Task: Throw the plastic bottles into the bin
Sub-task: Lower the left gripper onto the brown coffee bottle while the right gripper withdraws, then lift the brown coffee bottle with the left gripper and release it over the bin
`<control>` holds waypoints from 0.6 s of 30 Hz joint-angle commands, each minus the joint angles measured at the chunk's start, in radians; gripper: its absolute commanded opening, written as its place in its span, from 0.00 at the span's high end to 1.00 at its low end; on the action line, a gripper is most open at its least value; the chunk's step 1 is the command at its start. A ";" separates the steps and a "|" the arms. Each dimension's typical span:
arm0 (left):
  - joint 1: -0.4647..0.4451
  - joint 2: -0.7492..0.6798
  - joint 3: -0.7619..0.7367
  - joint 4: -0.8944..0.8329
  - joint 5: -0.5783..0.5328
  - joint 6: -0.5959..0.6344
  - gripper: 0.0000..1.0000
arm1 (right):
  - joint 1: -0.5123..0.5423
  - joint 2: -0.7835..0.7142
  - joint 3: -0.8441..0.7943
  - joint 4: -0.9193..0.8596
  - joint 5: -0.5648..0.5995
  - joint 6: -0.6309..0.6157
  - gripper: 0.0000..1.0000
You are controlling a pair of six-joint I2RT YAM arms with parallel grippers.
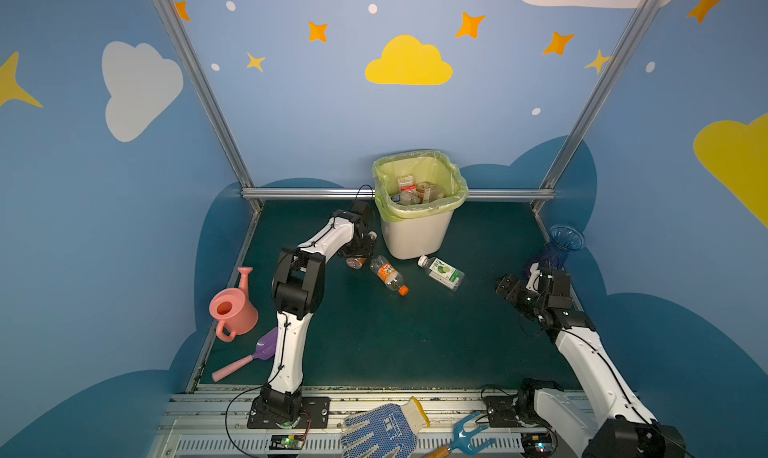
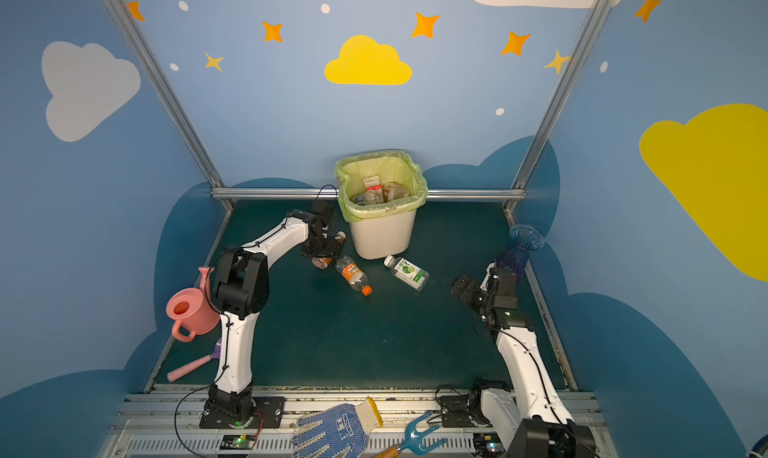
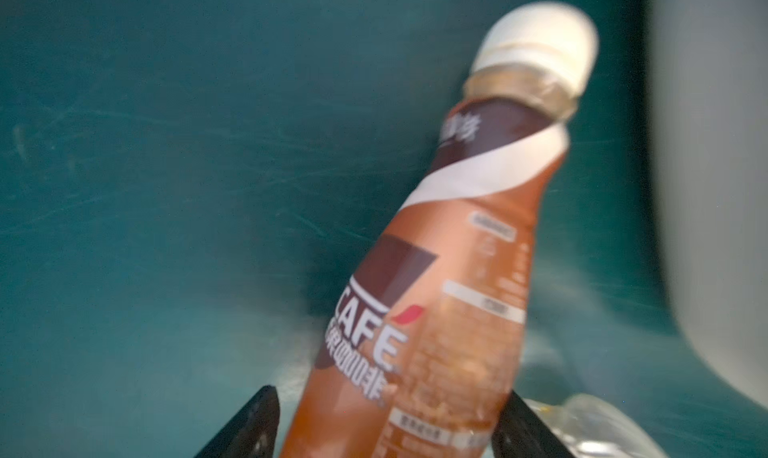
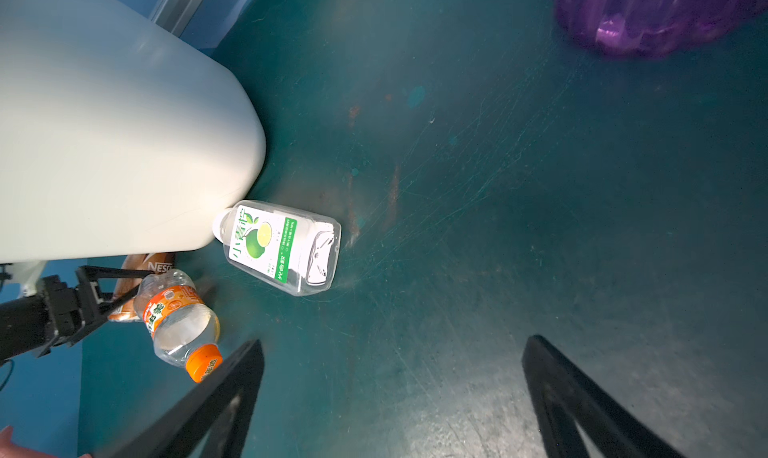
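Elbow raised and forearm stretched toward 1 o'clock, the left arm held the left gripper (image 1: 358, 248) low over the dark green mat (image 1: 395, 343), just off the bin (image 1: 415, 235) at its 8 o'clock. In the left wrist view its black fingers (image 3: 249, 427) stood on either side of the coffee bottle (image 3: 457, 248) near its base. One finger looked to be against the bottle and the other showed a sliver of mat beside it. Through the blur I could not tell whether the bottle was clamped. It was slim and tapering, wrapped in a glossy brown sleeve with a white swirl and "CAFÉ" lettering, and topped by a rounded white cap.

The right arm was folded low near the mat's 3 o'clock edge. The right gripper (image 4: 395, 341) was spread wide with nothing between its jaws, facing 10 o'clock.

Two more bottles lay flat on the mat. The orange-capped bottle (image 1: 388, 273), clear with an orange label, lay at the bin's 7 o'clock with its cap toward 5 o'clock. The lime-label bottle (image 1: 442, 272), flat-sided, clear and white-capped, lay at the bin's 5 o'clock with its cap almost at the base. The bin, smooth white plastic tapering downward, stood at the mat's 12 o'clock. A crinkled yellow-green liner (image 1: 415, 160) was folded over its rim, and several bottles (image 1: 417, 192) were piled inside.
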 commanded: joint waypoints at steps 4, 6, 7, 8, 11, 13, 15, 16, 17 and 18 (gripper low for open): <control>0.001 0.060 0.087 -0.081 -0.074 0.040 0.22 | -0.009 0.004 -0.008 0.006 -0.023 0.010 0.03; 0.001 0.083 0.117 -0.087 -0.061 0.060 0.23 | -0.010 0.003 -0.008 0.002 -0.025 0.008 0.03; 0.001 0.096 0.136 -0.097 -0.057 0.063 0.23 | -0.011 0.002 -0.009 -0.001 -0.025 0.008 0.03; -0.001 0.108 0.157 -0.106 -0.050 0.068 0.25 | -0.011 0.000 -0.007 -0.003 -0.025 0.007 0.03; -0.001 0.148 0.213 -0.133 -0.032 0.076 0.29 | -0.016 -0.006 -0.010 -0.008 -0.024 0.006 0.03; -0.003 0.174 0.243 -0.150 -0.023 0.082 0.31 | -0.017 -0.009 -0.010 -0.013 -0.024 0.006 0.03; -0.002 0.195 0.266 -0.167 -0.014 0.079 0.39 | -0.020 -0.011 -0.011 -0.016 -0.028 0.005 0.03; -0.002 0.198 0.270 -0.170 -0.009 0.073 0.45 | -0.022 -0.013 -0.010 -0.016 -0.029 0.005 0.03; 0.001 0.194 0.263 -0.167 -0.003 0.063 0.52 | -0.023 -0.014 -0.009 -0.018 -0.031 0.004 0.03; 0.000 0.179 0.247 -0.154 0.006 0.054 0.56 | -0.023 -0.014 -0.009 -0.019 -0.032 0.002 0.03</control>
